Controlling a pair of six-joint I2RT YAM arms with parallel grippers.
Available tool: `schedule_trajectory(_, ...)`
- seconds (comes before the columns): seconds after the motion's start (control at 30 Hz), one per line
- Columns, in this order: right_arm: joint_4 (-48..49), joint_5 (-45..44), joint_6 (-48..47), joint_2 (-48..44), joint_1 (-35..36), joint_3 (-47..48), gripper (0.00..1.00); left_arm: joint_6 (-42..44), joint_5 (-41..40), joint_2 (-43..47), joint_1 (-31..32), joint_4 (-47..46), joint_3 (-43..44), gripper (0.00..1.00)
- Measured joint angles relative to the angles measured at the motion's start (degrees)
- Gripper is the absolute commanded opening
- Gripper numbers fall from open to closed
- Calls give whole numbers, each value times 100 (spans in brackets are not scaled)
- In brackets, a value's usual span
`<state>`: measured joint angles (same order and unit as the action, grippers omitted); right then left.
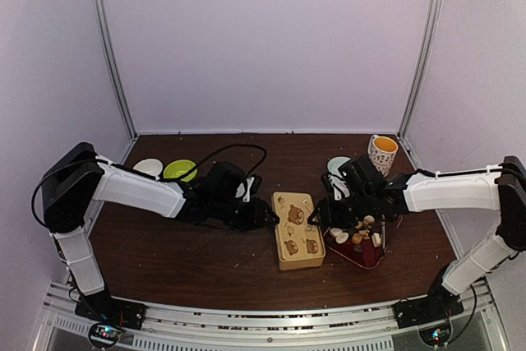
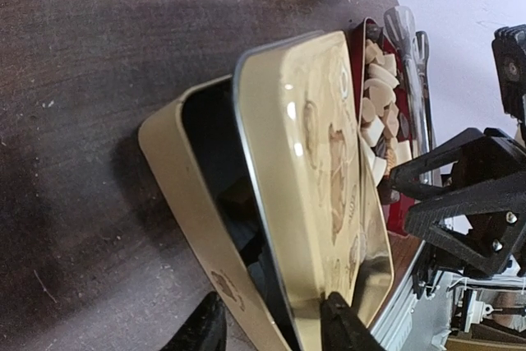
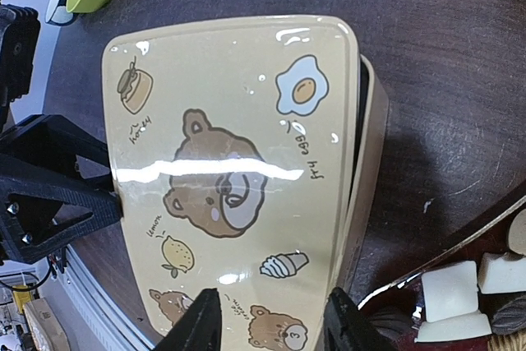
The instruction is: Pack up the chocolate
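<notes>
Our left claw clenches the rim of the glossy tan bear-printed tin lid; whether our right claw grips it we cannot tell. White and tan chocolate pieces sit just beside the right claw. Uneven pulling could twist the lid loose.

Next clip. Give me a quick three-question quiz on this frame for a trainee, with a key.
1. True or false: the bear lid sits flush and shut on the tin.
2. Where does the chocolate in plain view lie? A) in the red tray right of the tin; B) in the mug; C) on top of the lid.
3. What colour is the bowl beside the white bowl?
Key: 1 false, it sits askew with a gap along one side; 2 A; 3 green.
</notes>
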<state>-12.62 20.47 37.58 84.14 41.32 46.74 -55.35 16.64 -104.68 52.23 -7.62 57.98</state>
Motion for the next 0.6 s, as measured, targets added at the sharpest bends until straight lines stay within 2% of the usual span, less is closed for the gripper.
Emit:
schedule_trajectory(0.17, -144, -68, -44, 0, -2, 201, 42, -2, 17, 0, 0, -70, 0, 44)
schedule_trajectory(0.43, -179, -151, -131, 0, -81, 391, 41, 66, 26, 0, 0, -103, 114, 43)
schedule_trajectory(0.6, -197, -151, -140, 0, -105, 391, 41, 131, 31, -17, 0, -81, 319, 34)
